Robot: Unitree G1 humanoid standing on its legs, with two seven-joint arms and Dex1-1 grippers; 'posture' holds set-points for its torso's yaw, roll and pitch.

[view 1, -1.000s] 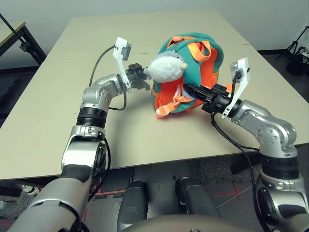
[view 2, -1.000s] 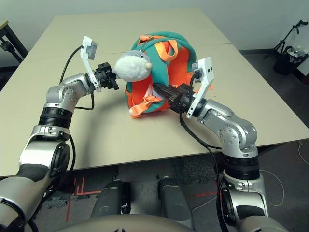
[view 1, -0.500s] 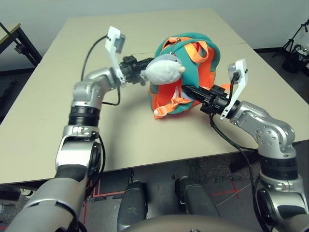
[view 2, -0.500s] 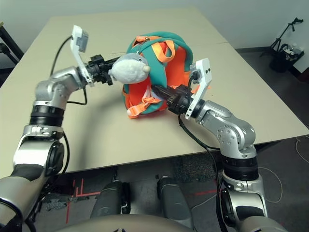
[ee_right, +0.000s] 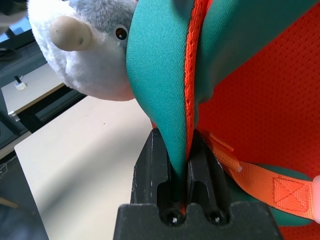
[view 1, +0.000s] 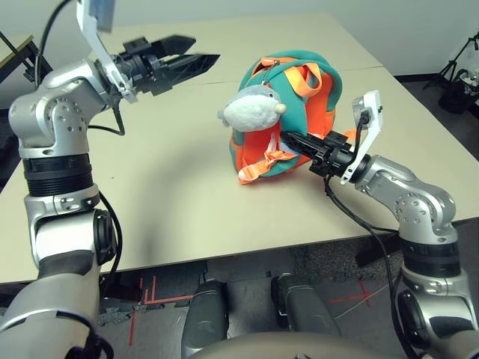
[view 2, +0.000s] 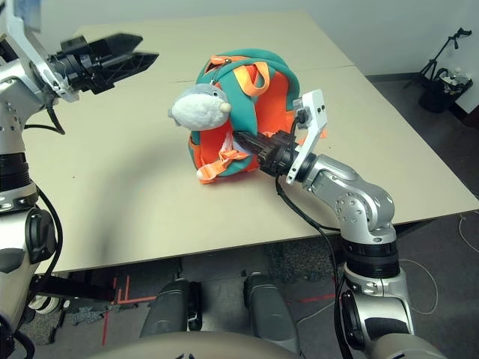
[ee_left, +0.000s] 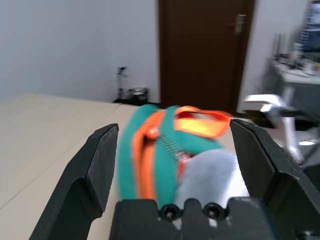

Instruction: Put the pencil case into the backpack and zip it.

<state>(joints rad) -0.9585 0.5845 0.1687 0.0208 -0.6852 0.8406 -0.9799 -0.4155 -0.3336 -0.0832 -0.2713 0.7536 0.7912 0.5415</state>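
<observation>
Teal-and-orange fabric backpack (view 1: 296,112) sits toward the desk (view 1: 179,217)'s right edge, strap pinched in black right tool (view 1: 305,143). Black left tool (view 1: 196,54) has just spread wide, empty; backpack now steadied one-handed. Pencil case unseen.

Plush toy (view 1: 253,112) apparently blocks the backpack's (view 1: 297,112) left side.

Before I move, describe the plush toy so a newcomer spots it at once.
On the pale table sits a teal and orange backpack. Hanging against its side toward the open left claw is the plush toy: rounded, fluffy, grey above and white below, unlike the bright, smooth cloth around it.
</observation>
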